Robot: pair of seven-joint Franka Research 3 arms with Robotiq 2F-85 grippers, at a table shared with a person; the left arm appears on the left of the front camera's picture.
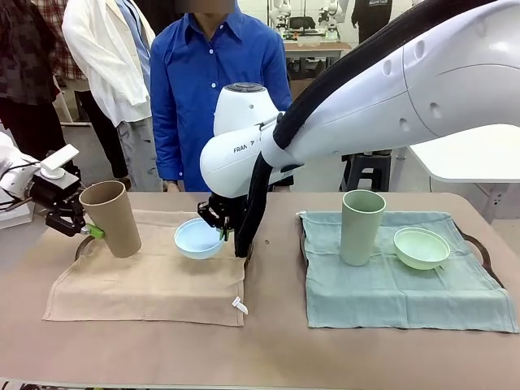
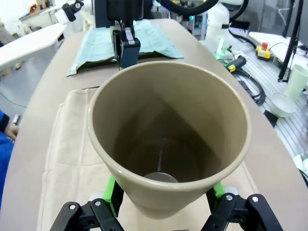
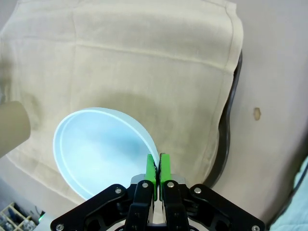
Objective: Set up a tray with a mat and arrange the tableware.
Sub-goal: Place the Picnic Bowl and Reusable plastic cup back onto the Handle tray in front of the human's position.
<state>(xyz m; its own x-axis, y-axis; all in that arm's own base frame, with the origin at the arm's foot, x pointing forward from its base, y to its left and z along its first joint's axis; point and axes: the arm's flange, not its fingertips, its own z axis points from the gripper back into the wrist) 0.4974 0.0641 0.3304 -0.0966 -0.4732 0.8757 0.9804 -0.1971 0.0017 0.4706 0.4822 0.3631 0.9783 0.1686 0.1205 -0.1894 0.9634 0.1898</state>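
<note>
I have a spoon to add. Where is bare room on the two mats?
The tan mat is bare along its near half, below the tan cup and light blue bowl. The green mat is bare in front of the pale green cup. Crowded between both claws.

Front across table; wrists close over tan mat [image 3: 144, 62].

A tall tan cup [image 1: 110, 216] and a round light blue bowl [image 1: 199, 238] sit over a plain beige cloth mat [image 1: 146, 280]. A tall pale green cup [image 1: 361, 226] and a small pale green bowl [image 1: 421, 247] rest on a muted sage-green cloth mat [image 1: 406, 284].
</note>
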